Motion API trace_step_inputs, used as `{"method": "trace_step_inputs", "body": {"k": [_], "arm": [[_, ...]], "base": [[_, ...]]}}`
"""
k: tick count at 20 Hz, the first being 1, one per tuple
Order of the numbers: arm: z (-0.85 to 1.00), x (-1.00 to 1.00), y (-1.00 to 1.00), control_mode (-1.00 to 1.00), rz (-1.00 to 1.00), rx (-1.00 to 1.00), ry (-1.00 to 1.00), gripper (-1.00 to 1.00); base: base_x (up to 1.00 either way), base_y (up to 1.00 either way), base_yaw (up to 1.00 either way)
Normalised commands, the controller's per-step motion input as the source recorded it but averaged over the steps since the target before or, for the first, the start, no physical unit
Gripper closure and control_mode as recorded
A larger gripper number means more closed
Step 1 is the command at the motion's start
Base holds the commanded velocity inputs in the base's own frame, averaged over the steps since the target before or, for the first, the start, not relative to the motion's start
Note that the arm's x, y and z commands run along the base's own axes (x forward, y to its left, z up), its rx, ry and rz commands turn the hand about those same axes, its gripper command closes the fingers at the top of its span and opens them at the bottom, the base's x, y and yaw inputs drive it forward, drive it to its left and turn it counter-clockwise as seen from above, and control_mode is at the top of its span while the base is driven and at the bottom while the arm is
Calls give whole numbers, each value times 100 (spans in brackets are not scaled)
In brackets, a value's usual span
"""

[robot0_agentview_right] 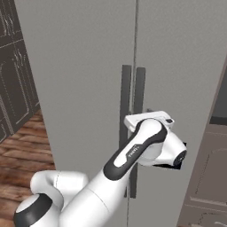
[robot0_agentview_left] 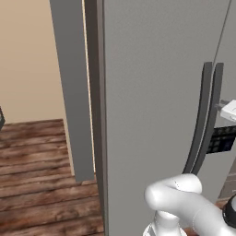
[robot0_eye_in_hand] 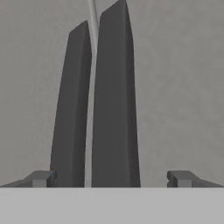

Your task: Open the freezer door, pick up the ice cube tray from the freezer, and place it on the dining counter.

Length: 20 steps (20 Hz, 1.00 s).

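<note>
Close ahead of the pincer (robot0_eye_in_hand: 111, 178), two dark handles on shut doors.
Fingertips (robot0_eye_in_hand: 41, 178) stand apart, lined up around the right bar; I judge it should move in so the freezer door's handle (robot0_eye_in_hand: 72, 109) sits between them, then close and pull the freezer door (robot0_agentview_left: 152, 92) outward.

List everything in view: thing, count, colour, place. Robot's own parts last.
freezer door: one, matte grey, right panel, closed.
adjoining panel: one, matte grey, left of the seam.
handles: two, dark, vertical, either side of the seam; left one, right one.
dark gridded panel: one, on the right panel, beside the handles.
floor: brown wood planks, left of the freezer.
wall: beige, behind it.
cabinets: dark, far left.
arm: one, white with dark joints, reaching to the handles.
pincer: one, open, dark fingertips lined up around the right handle.
</note>
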Motion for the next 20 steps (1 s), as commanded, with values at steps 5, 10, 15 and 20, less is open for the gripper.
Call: {"method": "trace_step_inputs", "body": {"k": [5, 10, 15, 20], "arm": [[0, 22, 31, -100, 0, 0, 0, -100], [0, 43, 3, -100, 0, 0, 0, -100], [0, 32, 0, -100, -1, 0, 0, -100], [0, 5, 0, -100, -1, 0, 0, 100]], "base": [[0, 0, 0], [0, 0, 0], [0, 0, 0], [0, 0, 0]]}}
